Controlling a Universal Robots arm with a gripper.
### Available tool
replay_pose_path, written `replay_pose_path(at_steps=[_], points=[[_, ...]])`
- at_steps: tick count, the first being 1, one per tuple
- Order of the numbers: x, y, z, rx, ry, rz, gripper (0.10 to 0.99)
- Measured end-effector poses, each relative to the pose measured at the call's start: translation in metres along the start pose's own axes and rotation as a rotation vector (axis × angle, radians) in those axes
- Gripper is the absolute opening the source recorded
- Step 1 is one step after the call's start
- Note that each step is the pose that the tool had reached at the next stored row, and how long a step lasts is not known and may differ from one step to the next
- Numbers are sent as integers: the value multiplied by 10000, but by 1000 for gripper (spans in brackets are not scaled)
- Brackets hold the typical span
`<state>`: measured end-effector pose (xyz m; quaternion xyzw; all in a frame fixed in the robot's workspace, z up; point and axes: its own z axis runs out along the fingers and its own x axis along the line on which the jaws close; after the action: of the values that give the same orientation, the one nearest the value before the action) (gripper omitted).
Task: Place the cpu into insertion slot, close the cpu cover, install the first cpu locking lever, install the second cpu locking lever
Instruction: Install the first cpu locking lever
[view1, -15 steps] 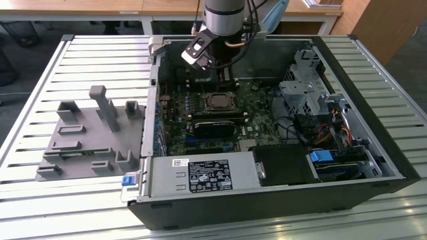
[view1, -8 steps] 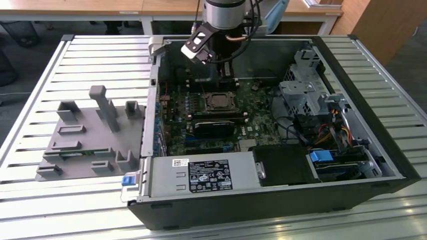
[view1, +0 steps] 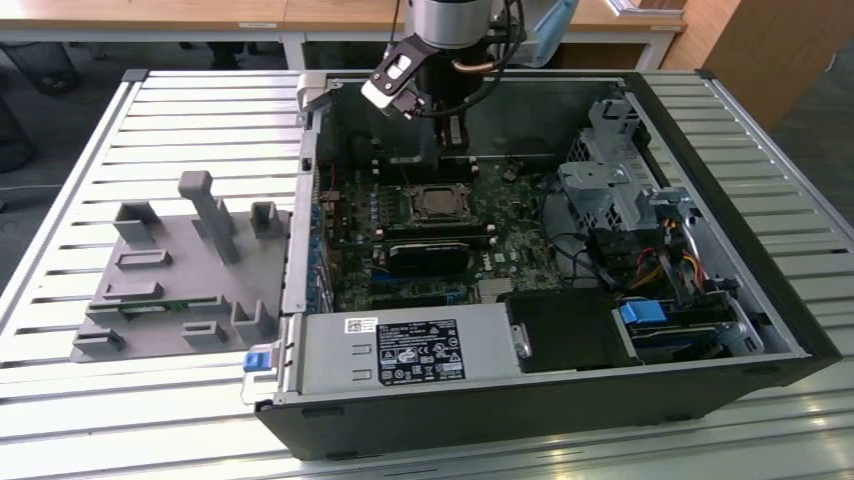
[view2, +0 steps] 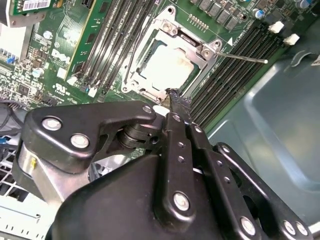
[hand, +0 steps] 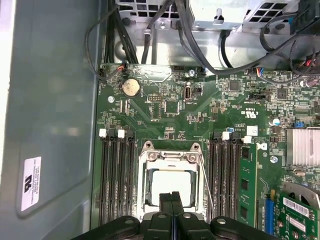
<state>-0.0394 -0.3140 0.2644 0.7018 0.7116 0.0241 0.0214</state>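
I see my fingers (hand: 167, 202) pressed together and holding nothing, their tips over one edge of the cpu (hand: 171, 182). The cpu lies flat in the insertion slot (hand: 148, 187), with the cpu cover (hand: 170, 159) down around it. A white printed label (hand: 31, 184) sits on the grey case wall (hand: 55, 100). Memory slots (hand: 117, 175) crowd both sides of the socket, and a thin lever (view2: 245, 57) juts out across them.
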Motion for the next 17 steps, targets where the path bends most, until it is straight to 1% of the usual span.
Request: replay_pose_path(at_steps=[4, 8, 11, 13, 14, 17], points=[[0, 4, -56, 4, 1, 0, 106], [1, 10, -148, 14, 2, 0, 106], [1, 17, -225, 45, 1, -2, 106], [1, 19, -232, 67, 5, -17, 106], [1, 19, -232, 75, 11, -107, 106], [1, 19, -233, 111, 35, -581, 106]])
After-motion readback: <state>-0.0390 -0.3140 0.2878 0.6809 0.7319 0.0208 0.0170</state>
